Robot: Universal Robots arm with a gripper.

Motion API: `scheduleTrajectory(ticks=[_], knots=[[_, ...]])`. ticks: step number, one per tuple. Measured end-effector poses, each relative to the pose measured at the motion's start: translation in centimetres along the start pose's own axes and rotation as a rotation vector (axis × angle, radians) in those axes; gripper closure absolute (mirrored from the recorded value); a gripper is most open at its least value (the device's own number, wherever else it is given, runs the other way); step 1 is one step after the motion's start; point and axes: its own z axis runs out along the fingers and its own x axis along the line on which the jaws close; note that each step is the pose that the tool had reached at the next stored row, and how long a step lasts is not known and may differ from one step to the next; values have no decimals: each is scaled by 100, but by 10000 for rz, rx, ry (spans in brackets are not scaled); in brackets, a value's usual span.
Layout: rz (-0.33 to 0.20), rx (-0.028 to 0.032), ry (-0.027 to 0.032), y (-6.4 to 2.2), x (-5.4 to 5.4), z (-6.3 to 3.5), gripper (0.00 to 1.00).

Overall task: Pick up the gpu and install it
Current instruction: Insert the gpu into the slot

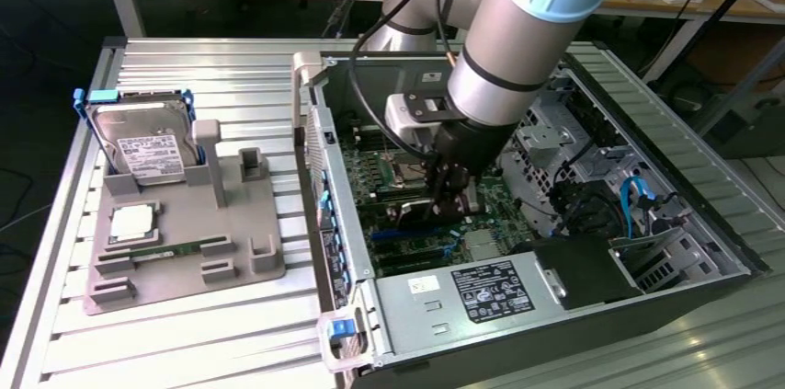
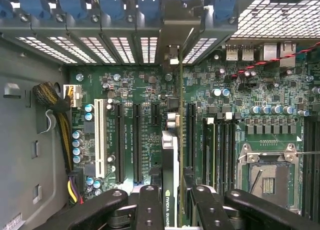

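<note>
My gripper point(image 1: 444, 194) is down inside the open computer case point(image 1: 322, 141), over the green motherboard point(image 1: 368, 168). It is shut on the gpu point(image 2: 170, 155). In the wrist view the card shows edge-on between my black fingers point(image 2: 149, 210). Its green board edge runs along the motherboard point(image 2: 145, 89) between two long black slots point(image 2: 136, 140). Its metal bracket point(image 2: 175, 29) reaches the case's rear slot openings. In the exterior view the gpu point(image 1: 410, 211) is a small tan and dark piece below my fingers. Whether the card sits in a slot I cannot tell.
A grey holder point(image 1: 252, 251) on the slatted table at the exterior view's left carries a silver hard drive point(image 1: 147, 145), a processor point(image 1: 132, 223) and a green memory stick point(image 1: 165, 249). Inside the case are the power supply point(image 1: 484, 288), drive cage point(image 1: 558, 131), cables point(image 1: 638, 196), the processor socket point(image 2: 267, 175) and a white slot point(image 2: 100, 135).
</note>
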Motion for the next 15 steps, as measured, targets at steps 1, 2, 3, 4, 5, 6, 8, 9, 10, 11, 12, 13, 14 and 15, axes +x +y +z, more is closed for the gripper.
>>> scheduleTrajectory(ticks=[1,2,3,4,5,6,8,9,10,11,12,13,14,15], knots=[[-1,0,-3,0,-2,1,73],[-2,0,-3,0,-2,2,73],[-1,0,-3,0,-2,2,73],[0,0,-4,0,-2,2,73],[0,0,-4,0,-3,2,73],[0,0,-4,0,-3,2,73],[1,0,-26,10,-3,5,73],[-1,1,-34,11,-3,7,73],[-2,1,-36,12,-3,7,73],[-1,1,-37,13,-2,9,73],[-1,0,-44,13,-2,11,73],[-1,0,-45,13,-2,11,73],[-2,1,-46,13,-2,11,73],[-3,2,-47,15,-2,13,73]])
